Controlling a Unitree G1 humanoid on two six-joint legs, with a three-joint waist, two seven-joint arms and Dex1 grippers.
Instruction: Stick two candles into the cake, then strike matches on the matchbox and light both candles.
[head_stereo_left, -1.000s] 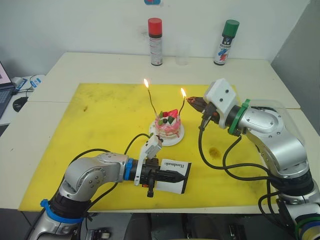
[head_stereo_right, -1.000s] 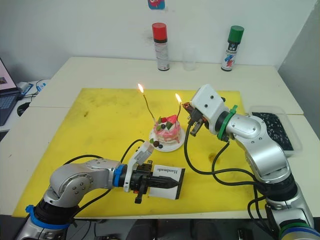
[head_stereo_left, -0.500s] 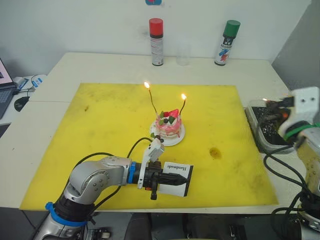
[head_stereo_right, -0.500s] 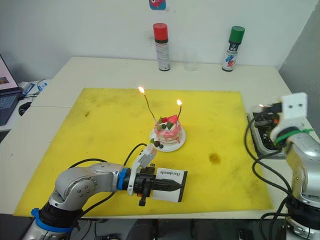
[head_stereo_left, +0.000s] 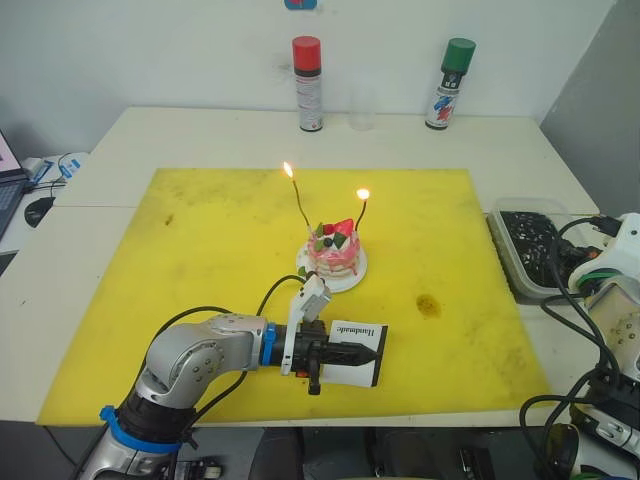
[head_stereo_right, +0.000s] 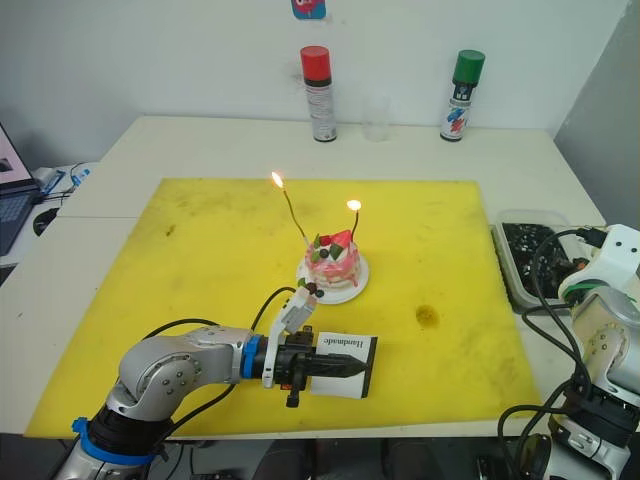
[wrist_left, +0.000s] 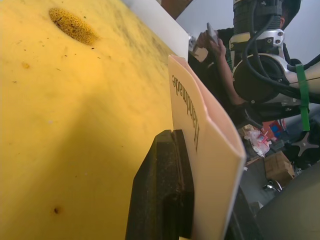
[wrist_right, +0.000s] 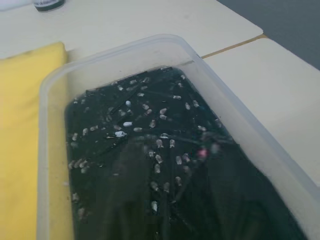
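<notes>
Left eye view: the left claw stays clamped on the matchbox, holding it broad face up over the yellow mat, near the cake on its robot-facing side. Both candles stand lit in the cake. The right claw, which a second ago was at the cake's right-hand candle, has pulled well away to the clear tray of dark spent matches at the worktop edge; it is partly open and still opening.
</notes>
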